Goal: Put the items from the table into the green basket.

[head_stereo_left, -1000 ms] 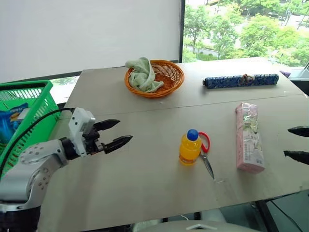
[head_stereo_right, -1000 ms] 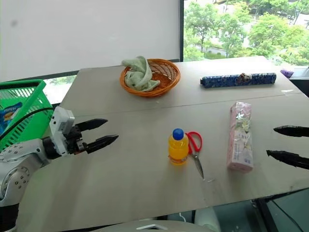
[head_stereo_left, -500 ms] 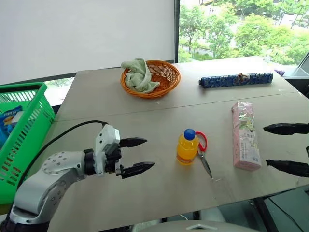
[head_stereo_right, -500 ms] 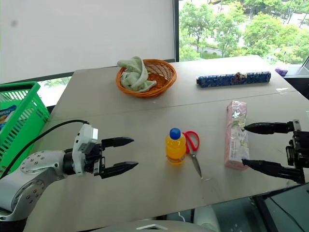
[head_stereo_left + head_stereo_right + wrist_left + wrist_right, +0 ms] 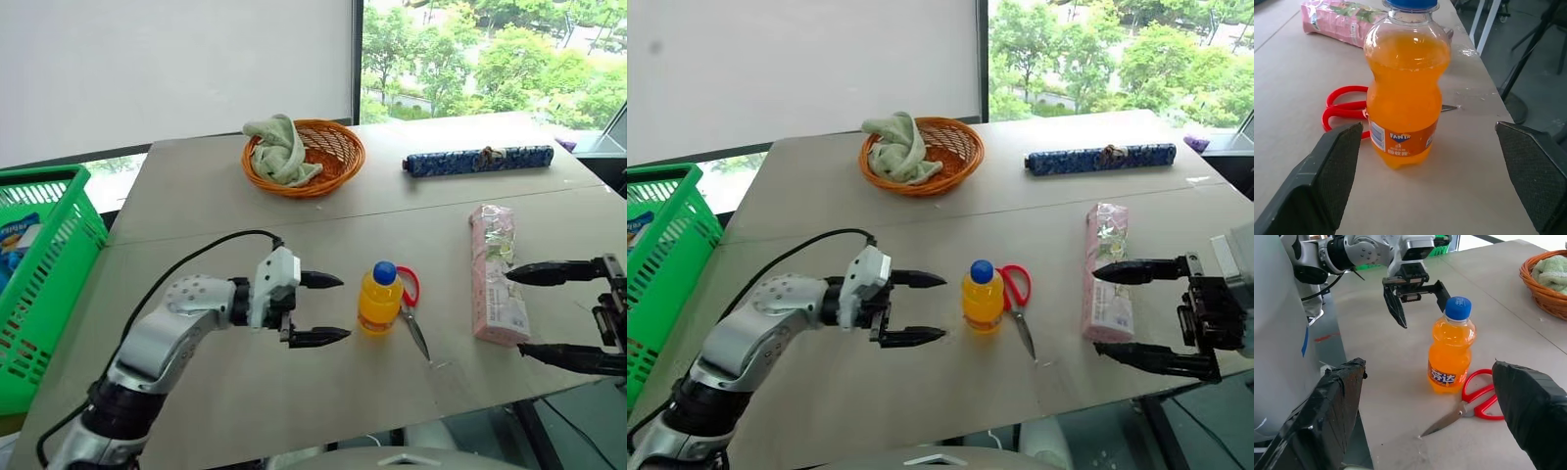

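The left hand (image 5: 331, 307) hovers low over the bench (image 5: 294, 392), its two black fingers spread wide and holding nothing, tips aimed at the small orange drink bottle (image 5: 379, 299) just beside them but not touching it. In the left wrist view the bottle (image 5: 1405, 93) stands upright between the finger pads, its blue cap cut off by the frame's edge. The red-handled scissors (image 5: 415, 304) lie flat right behind the bottle; the bottle hides part of the handle loops, and whether the two touch cannot be told.

The right hand (image 5: 1117, 311) also stands released, fingers wide apart and empty. It sits at the near end of the long pink floral-wrapped packet (image 5: 498, 273); one finger crosses in front of the packet, so contact cannot be judged. Its wrist is partly cut off at the frame's side.

Farther back, past the seam, the long dark blue patterned roll (image 5: 478, 160) lies across the bench, near a round orange wicker bowl (image 5: 328, 157) holding a crumpled pale green cloth (image 5: 277, 152). The green basket (image 5: 44, 274) stands off the bench's left side, partly out of frame; a blue-and-white package (image 5: 15, 245) shows inside, too cropped to identify.
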